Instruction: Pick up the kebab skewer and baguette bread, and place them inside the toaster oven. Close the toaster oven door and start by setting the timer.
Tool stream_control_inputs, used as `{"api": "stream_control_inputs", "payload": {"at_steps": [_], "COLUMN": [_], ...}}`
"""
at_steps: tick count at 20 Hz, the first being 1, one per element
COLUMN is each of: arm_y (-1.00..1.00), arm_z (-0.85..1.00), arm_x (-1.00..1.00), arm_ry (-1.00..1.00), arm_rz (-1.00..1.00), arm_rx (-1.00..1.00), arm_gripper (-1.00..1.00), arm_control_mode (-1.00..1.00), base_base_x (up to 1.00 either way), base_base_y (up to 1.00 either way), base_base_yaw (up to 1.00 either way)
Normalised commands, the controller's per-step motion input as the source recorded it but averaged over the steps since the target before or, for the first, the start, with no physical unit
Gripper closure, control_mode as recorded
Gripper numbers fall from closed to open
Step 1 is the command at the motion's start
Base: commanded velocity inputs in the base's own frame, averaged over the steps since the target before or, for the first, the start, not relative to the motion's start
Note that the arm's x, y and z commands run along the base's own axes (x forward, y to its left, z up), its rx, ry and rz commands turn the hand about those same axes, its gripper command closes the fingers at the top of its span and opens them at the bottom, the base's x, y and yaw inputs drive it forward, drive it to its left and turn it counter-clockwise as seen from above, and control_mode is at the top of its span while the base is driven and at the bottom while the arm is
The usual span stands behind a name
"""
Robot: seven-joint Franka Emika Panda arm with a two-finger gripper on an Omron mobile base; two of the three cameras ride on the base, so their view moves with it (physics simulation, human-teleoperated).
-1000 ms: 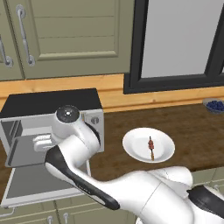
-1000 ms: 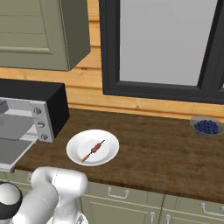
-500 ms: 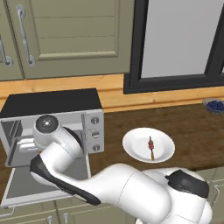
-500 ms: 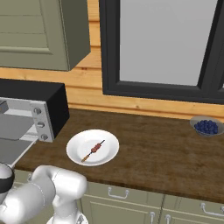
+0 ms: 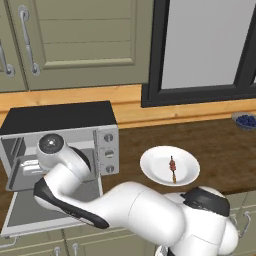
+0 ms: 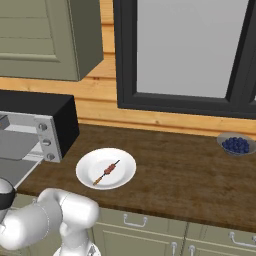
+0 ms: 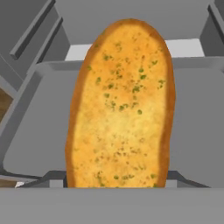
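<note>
The baguette bread (image 7: 120, 105), golden with green flecks, stands lengthwise between the fingertips (image 7: 54, 178) of my gripper (image 7: 116, 180), which is shut on it. It hangs over the grey tray (image 7: 197, 131) inside the toaster oven (image 5: 60, 130). In the left base view my arm reaches into the oven's mouth and hides the hand. The toaster oven door (image 5: 50, 210) lies folded down flat in front. The kebab skewer (image 5: 172, 169) (image 6: 106, 171) rests on a white plate (image 5: 150, 167) right of the oven.
The oven's three knobs (image 5: 108, 152) stack along its right side. A bowl of blueberries (image 6: 236, 145) stands at the counter's far right under the window. Wall cabinets hang above the oven, and the wooden counter (image 6: 180, 175) stretches between plate and bowl.
My arm has swung left and brought the hand with the bread lower over the tray. Plate, skewer and door have stayed where they were.
</note>
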Motion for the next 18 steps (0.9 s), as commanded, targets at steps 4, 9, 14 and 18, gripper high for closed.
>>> {"api": "stream_control_inputs", "payload": {"at_steps": [4,9,14,18], "arm_y": [0.19,0.12,0.02,0.01], "arm_z": [-0.18,-0.08,-0.13,-0.16], "arm_x": [0.11,0.07,0.01,0.0], "arm_ry": [0.0,0.05,0.02,0.01], "arm_rz": [0.0,0.0,0.0,0.0], "arm_rx": [0.04,0.04,0.07,0.08], "arm_gripper": [1.0,1.0,1.0,1.0], "arm_control_mode": [-1.0,-1.0,-1.0,-1.0], "base_base_x": [0.0,0.0,0.0,0.0], "base_base_y": [0.0,0.0,0.0,0.0], "base_base_yaw": [0.0,0.0,0.0,0.0]}}
